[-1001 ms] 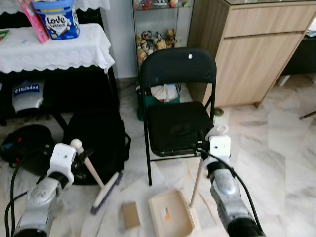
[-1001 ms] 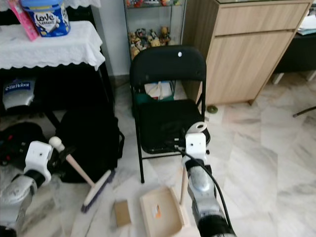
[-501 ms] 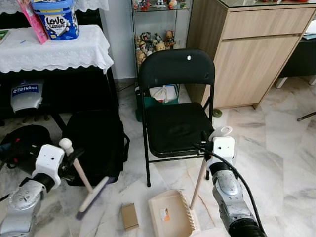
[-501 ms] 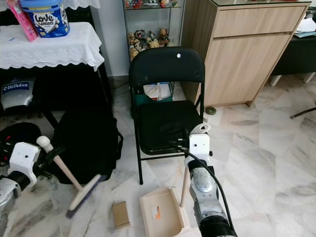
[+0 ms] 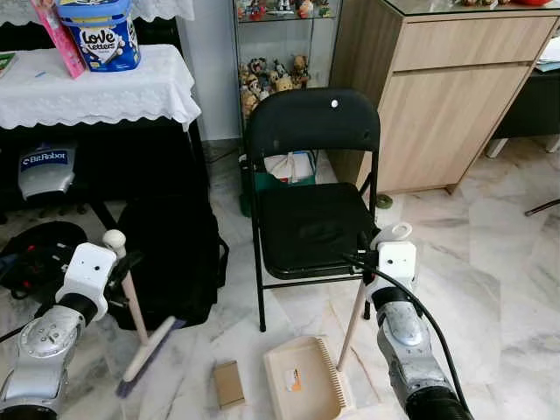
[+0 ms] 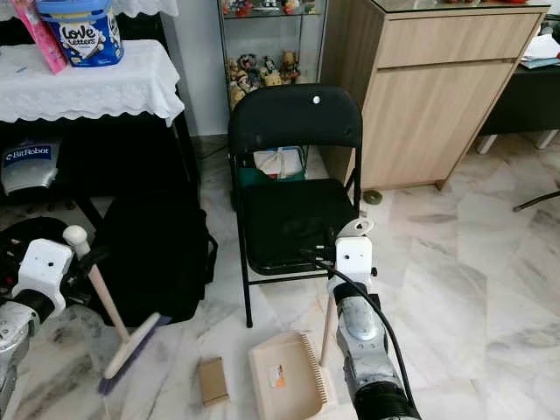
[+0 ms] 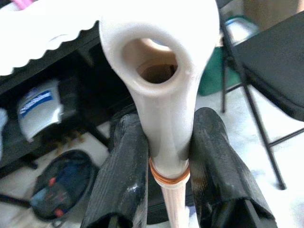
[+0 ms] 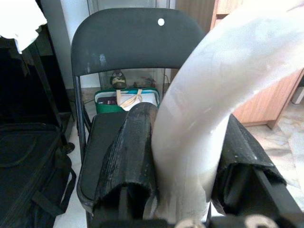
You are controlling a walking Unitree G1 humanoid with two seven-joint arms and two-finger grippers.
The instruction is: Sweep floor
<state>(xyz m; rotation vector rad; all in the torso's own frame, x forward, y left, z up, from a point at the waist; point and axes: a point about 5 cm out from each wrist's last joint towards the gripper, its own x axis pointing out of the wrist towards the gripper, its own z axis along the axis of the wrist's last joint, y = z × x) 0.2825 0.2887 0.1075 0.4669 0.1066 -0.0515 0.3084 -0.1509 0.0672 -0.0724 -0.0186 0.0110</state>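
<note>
The sweeping looks barely begun: a small brown cardboard piece [image 5: 228, 383] lies on the marble floor [image 5: 490, 262] just beside the cream dustpan [image 5: 302, 380], not yet inside it. The left gripper [image 7: 164, 156], fingers clamped on the hand broom [image 5: 144, 337] just below its cap, hangs low in front of the black bag [image 5: 171, 258], bristles near the floor. The right gripper [image 8: 185, 156], closed on the dustpan's upright handle, sits before the black folding chair [image 5: 311, 201], pan flat on the floor.
</note>
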